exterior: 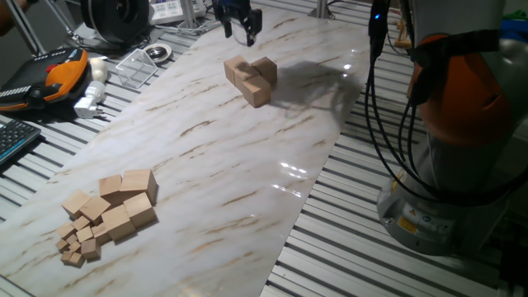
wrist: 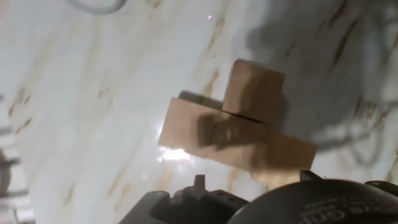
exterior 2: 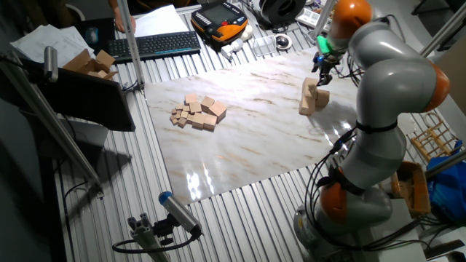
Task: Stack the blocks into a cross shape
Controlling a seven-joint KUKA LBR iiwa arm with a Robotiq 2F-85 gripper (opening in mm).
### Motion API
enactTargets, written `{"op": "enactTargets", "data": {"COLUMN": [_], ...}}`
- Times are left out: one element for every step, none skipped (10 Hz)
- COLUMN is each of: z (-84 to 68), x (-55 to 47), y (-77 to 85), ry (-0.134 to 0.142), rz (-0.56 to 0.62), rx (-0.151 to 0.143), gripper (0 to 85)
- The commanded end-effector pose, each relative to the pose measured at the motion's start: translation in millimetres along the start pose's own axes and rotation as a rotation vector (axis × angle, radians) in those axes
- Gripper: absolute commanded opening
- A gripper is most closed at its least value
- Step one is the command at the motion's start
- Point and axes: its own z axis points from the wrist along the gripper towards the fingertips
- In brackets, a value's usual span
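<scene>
Several tan wooden blocks [exterior: 252, 78] sit pressed together in a stepped cluster on the far part of the marble board [exterior: 206, 157]. The other fixed view shows the cluster [exterior 2: 313, 98] too. From the hand view the blocks [wrist: 239, 130] form a partial cross, one arm pointing up, one left and one to the lower right. My gripper [exterior: 240, 33] hangs just above and behind the cluster, open, with nothing between its fingers. It also shows in the other fixed view [exterior 2: 322, 70]. More loose blocks [exterior: 124, 202] lie in a pile at the near left.
Tiny wooden cubes [exterior: 78, 243] lie beside the loose pile. Off the board at the left are an orange teach pendant [exterior: 62, 74], a keyboard [exterior: 16, 136], a clear plastic box [exterior: 140, 66] and a metal bowl [exterior: 157, 54]. The robot base [exterior: 450, 124] stands at the right.
</scene>
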Motion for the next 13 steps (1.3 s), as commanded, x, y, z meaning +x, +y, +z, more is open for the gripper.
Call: {"op": "enactTargets", "data": {"z": [0.4, 0.3, 0.4, 0.4, 0.2, -0.2, 0.0, 0.0, 0.5, 0.1, -0.4, -0.5, -0.1], "x": [0.6, 0.8, 0.8, 0.8, 1.1, 1.3, 1.2, 2.1, 3.5, 3.6, 3.4, 3.5, 3.9], "y": [-0.4, -0.7, -0.7, -0.8, -1.3, -2.4, -3.8, -5.2, -6.6, -7.8, -9.5, -11.8, -12.9], "ry": [0.050, 0.061, 0.071, 0.080, 0.080, 0.076, 0.044, 0.026, 0.030, 0.020, 0.023, 0.061, 0.058], "rz": [-0.608, -0.710, -0.814, -0.919, -0.994, -1.072, -1.199, -1.310, -1.412, -1.475, -1.524, -1.567, -1.623], "rx": [0.020, 0.019, 0.017, 0.021, 0.025, 0.028, 0.035, 0.047, 0.045, 0.052, 0.063, 0.071, 0.079], "gripper": [51.0, 34.0, 17.0, 0.0, 0.0, 0.0, 0.0, 0.0, 0.0, 0.0, 0.0, 0.0, 0.0]}}
